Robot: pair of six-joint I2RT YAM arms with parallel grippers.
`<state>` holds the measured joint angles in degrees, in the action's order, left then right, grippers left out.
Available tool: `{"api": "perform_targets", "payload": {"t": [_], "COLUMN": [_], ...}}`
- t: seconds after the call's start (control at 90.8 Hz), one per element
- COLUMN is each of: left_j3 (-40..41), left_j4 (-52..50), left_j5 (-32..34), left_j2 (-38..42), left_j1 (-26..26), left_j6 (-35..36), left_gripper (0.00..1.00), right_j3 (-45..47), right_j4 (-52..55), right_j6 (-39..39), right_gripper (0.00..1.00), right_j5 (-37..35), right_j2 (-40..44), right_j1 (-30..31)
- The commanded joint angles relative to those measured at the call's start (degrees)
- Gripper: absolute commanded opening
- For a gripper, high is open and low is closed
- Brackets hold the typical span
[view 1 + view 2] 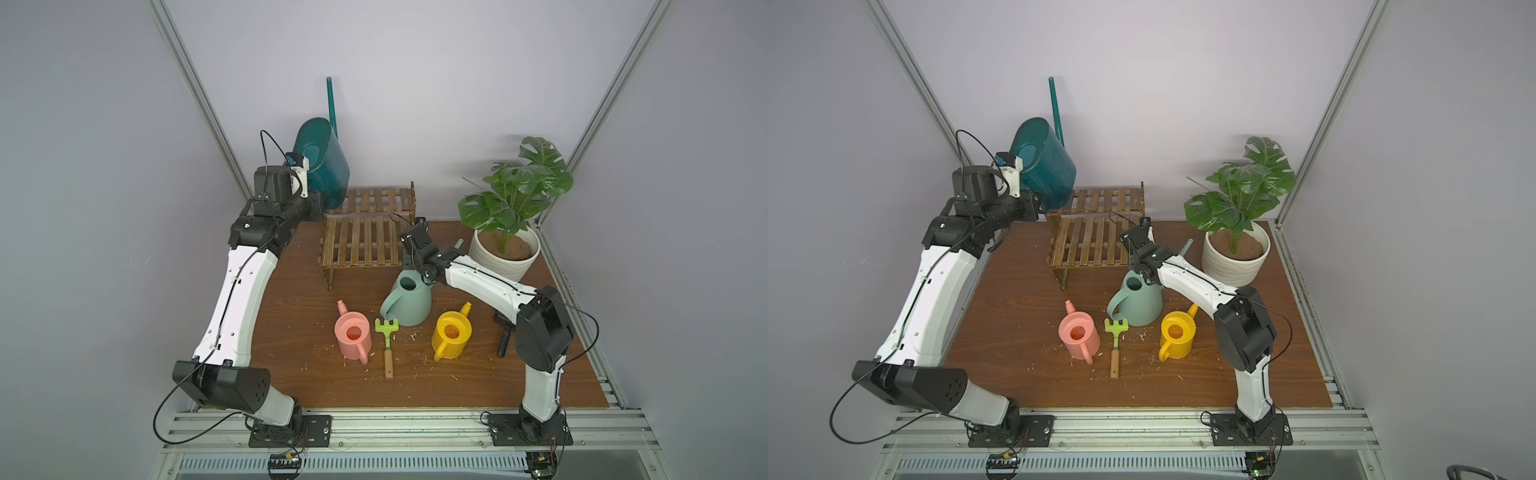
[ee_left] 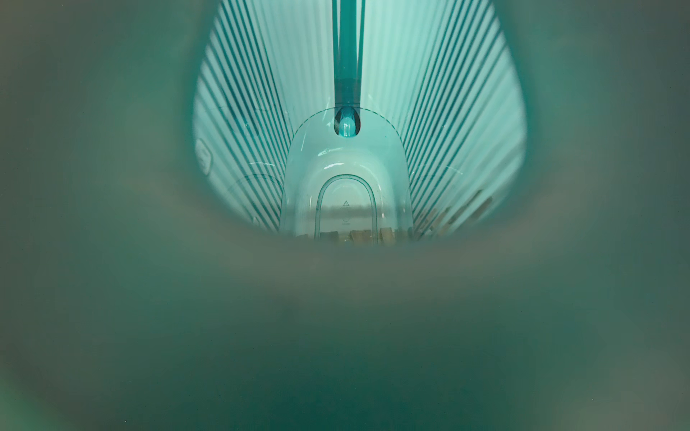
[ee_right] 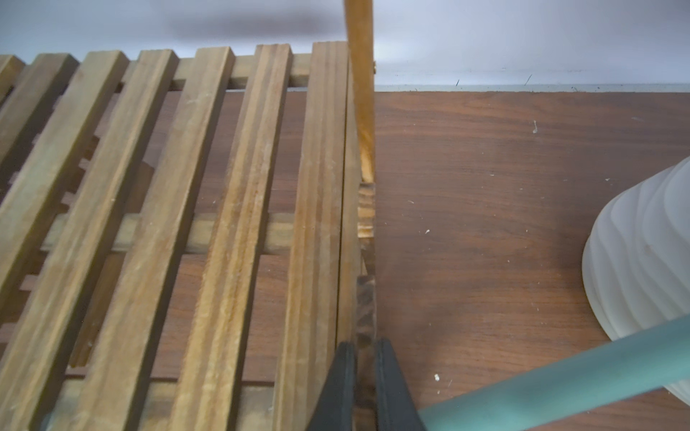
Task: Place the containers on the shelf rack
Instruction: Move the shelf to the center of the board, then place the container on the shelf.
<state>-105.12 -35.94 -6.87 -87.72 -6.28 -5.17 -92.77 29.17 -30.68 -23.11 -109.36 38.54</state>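
**Handling notes: nothing shelved yet**

1. Dark teal can [image 1: 322, 166]. It is off the desk [image 1: 291, 299], tilted over the left end of the shelf rack [image 1: 361, 241], with its long spout up along the back wall. Its lower end shows beside the arm, but I cannot tell whether it touches the slats. The left tool [image 1: 312, 203] sits low on its near side with the jaws hidden. Nothing else holds the can at that tilt, so I read the tool as clamped on the handle. The left wrist view shows the can empty, with thin ribbed translucent plastic walls. I judge it light, a little flexible and tall enough to tip. It wants its flat base fully on the slats.

2. Pink can [image 1: 352, 334]. It stands upright on the desk in front of the rack, with its loop handle toward the near edge. It looks small, stiff and light. I would pinch the wall at the open top, or the handle.

3. Mint green can [image 1: 409, 303]. It stands upright just before the rack's right end, with the handle on its left and the spout running toward the white pot [image 1: 498, 268]. The smooth cone would likely slip from a side pinch, so the handle is the hold.

4. Right tool [image 3: 364, 358]. It is closed on the rack's right end board, and the right wrist view shows dark wood pinched between the jaws. The rack looks rigid, but I judge it light on thin legs, so it may slide.

5. Yellow can [image 1: 452, 334]. It stands upright on the desk, right of the mint one. I would take it as I would the pink one.
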Motion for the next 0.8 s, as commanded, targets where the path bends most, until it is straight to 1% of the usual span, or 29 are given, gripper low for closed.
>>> {"api": "perform_targets", "payload": {"t": [0.0, 0.165, 0.33, 0.44, 0.627, 0.793], "left_j3": [-3.2, -2.24, 0.84, 1.58, 1.84, 1.72], "left_j4": [4.21, 4.18, 4.09, 2.47, -0.97, -1.82], "left_j5": [-0.15, 0.31, 4.74, 7.92, 9.59, 11.71], "left_j2": [-0.25, -0.91, 1.18, 1.72, 1.68, 1.3], "left_j1": [-0.63, -1.61, -4.31, -6.73, -7.13, -7.13], "left_j6": [-1.08, -2.37, -2.35, -2.34, -2.7, -2.05], "left_gripper": [0.0, 0.0, 0.0, 0.0, 0.0, 0.0], "right_j3": [1.73, 3.99, 3.65, 2.92, 3.35, 4.16], "right_j4": [1.35, -0.01, -0.09, 0.08, -0.13, -0.82], "right_j6": [0.22, -0.81, -1.62, -1.58, -1.84, -1.93], "right_gripper": [0.07, 0.07, 0.09, 0.13, 0.14, 0.15], "right_j5": [1.98, 2.11, 1.7, 1.46, 1.1, 1.28], "right_j2": [2.97, 4.48, 3.96, 3.48, 4.17, 4.5], "right_j1": [1.19, 1.33, 1.73, 1.91, 2.04, 2.05]}}
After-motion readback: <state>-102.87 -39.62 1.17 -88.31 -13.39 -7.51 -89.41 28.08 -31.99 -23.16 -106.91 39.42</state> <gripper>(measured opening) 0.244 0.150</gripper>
